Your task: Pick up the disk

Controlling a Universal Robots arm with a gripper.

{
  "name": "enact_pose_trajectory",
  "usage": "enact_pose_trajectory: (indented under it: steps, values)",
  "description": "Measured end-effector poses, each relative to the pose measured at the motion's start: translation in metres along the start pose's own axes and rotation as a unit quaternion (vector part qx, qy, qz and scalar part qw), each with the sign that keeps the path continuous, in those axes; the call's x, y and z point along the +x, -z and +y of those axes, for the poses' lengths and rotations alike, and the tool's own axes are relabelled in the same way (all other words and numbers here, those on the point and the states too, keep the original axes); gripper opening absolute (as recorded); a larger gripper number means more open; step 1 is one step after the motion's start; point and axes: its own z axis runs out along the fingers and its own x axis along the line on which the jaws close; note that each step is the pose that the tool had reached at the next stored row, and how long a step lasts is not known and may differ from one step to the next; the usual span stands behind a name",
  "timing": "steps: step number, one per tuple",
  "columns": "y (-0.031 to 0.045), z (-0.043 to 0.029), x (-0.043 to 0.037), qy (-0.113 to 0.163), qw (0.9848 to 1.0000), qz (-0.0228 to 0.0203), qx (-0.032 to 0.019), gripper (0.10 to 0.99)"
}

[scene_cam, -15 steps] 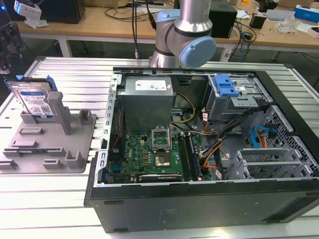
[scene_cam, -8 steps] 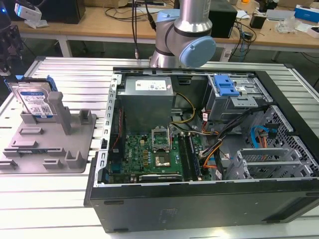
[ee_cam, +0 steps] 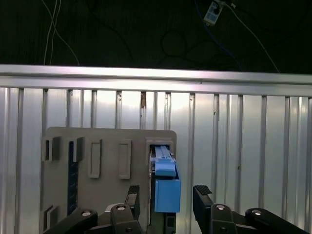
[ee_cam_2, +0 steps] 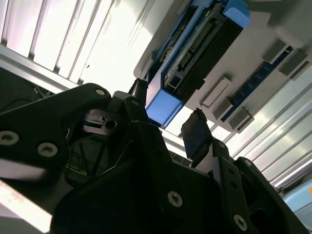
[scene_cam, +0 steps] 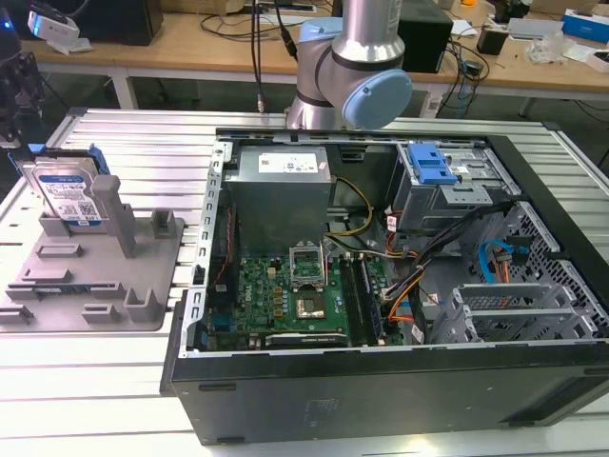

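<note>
Silver-grey disk (scene_cam: 65,195) is standing upright in the grey fixture (scene_cam: 95,276). The gripper (ee_cam: 167,191) is hovering open, its fingers (ee_cam: 202,191) sitting to either side of it.

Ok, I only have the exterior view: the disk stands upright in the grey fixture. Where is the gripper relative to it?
Observer: In the first wrist view the gripper is open, the disk lined up between its fingertips.
Operator: Touching it?
Observer: No, that view shows a gap on each side of the disk.
Operator: And the second wrist view?
Observer: Its blue rail end sits between the fingers there too.
</note>
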Motion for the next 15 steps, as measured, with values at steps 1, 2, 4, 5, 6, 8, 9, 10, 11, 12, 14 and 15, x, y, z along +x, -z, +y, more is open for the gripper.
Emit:
enact_pose_trajectory:
  steps: [1,2,4,5,6,8,9,10,11,12,14,15]
  values:
    - [-0.0009,0.0003,0.0,0.0,1.0,0.0,0.0,0.557]
    - [-0.0016,0.0004,0.0,0.0,1.0,0.0,0.0,0.557]
    - [-0.0029,0.0006,0.0,0.0,1.0,0.0,0.0,0.557]
    - [-0.0034,0.0006,0.0001,0.0,1.0,0.0,0.0,0.557]
    - [-0.0043,0.0007,0.0002,0.0,1.0,0.0,0.0,0.557]
    - [-0.0054,0.0007,0.0003,0.0,1.0,0.0,0.0,0.557]
    - [-0.0062,0.0007,0.0004,0.0,1.0,0.0,0.0,0.557]
    - [-0.0068,0.0007,0.0003,0.0,1.0,0.0,0.0,0.557]
    - [-0.0074,0.0007,0.0003,0.0,1.0,0.0,0.0,0.557]
    - [-0.0084,0.0006,0.0004,0.0,1.0,0.0,0.0,0.557]
    - [-0.0099,0.0006,0.0004,0.0,1.0,0.0,0.0,0.557]
    - [-0.0107,0.0006,0.0003,0.0,1.0,0.0,0.0,0.557]
